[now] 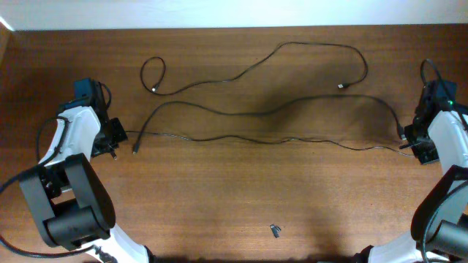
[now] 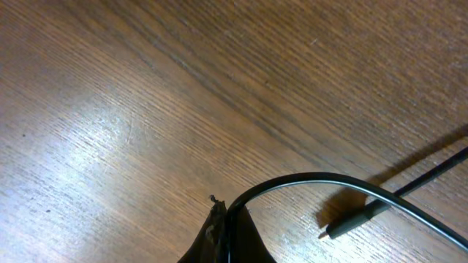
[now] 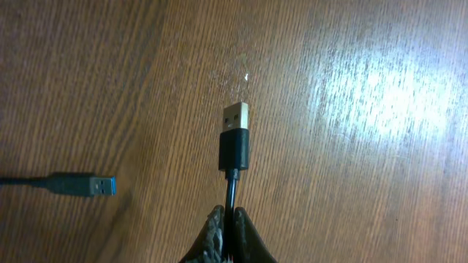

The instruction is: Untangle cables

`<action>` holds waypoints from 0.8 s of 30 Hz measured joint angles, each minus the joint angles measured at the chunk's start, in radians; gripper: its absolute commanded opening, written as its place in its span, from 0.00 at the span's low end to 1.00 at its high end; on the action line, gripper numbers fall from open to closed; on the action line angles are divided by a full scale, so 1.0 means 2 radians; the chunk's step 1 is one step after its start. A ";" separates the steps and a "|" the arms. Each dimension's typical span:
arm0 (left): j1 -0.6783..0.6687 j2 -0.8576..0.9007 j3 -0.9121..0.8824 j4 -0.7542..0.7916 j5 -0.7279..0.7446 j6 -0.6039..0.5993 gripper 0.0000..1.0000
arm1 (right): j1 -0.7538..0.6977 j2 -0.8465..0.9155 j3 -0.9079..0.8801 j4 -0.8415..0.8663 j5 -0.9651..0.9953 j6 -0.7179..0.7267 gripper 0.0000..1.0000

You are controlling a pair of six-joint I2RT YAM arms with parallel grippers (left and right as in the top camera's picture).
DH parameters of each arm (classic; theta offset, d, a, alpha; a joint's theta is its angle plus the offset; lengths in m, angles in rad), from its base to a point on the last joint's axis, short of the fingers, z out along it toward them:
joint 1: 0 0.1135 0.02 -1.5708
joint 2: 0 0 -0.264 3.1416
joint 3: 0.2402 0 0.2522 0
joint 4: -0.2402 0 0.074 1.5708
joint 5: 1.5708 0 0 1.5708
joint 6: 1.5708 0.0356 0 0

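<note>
Left gripper and right gripper clamping cable ends, jaws pinched shut. Pulling apart slowly, staying low, is looking wisest.

Three thin black cables are lying across the wood. The top cable is looping widely. The middle cable is arching over the lowest cable, which is running nearly straight, its silvery plug showing.

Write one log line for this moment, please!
left gripper: shut on thin cable | right gripper: shut on USB-plug cable | looped cable: lying apart | blue plug: loose on table
</note>
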State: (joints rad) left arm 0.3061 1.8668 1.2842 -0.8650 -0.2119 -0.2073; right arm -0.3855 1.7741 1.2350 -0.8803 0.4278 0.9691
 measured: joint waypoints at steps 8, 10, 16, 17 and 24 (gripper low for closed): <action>0.000 0.000 -0.051 0.045 0.002 0.000 0.00 | 0.000 0.000 -0.031 0.024 0.000 0.000 0.04; 0.000 0.000 -0.072 0.064 0.003 0.000 0.00 | 0.000 0.000 -0.040 0.035 0.000 -0.001 0.04; 0.000 -0.001 -0.092 0.083 0.003 0.000 0.01 | 0.000 0.000 -0.064 0.050 0.000 0.000 0.07; 0.000 -0.001 -0.092 0.084 0.003 0.000 0.06 | 0.000 0.000 -0.064 0.050 0.000 0.000 0.14; 0.006 -0.010 -0.093 0.091 -0.010 -0.006 1.00 | 0.000 0.000 -0.064 0.056 0.000 0.000 0.73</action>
State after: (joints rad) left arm 0.3172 1.8462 1.0985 -0.6827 -0.2321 -0.2192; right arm -0.3859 1.7741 1.1076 -0.7681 0.4274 0.9691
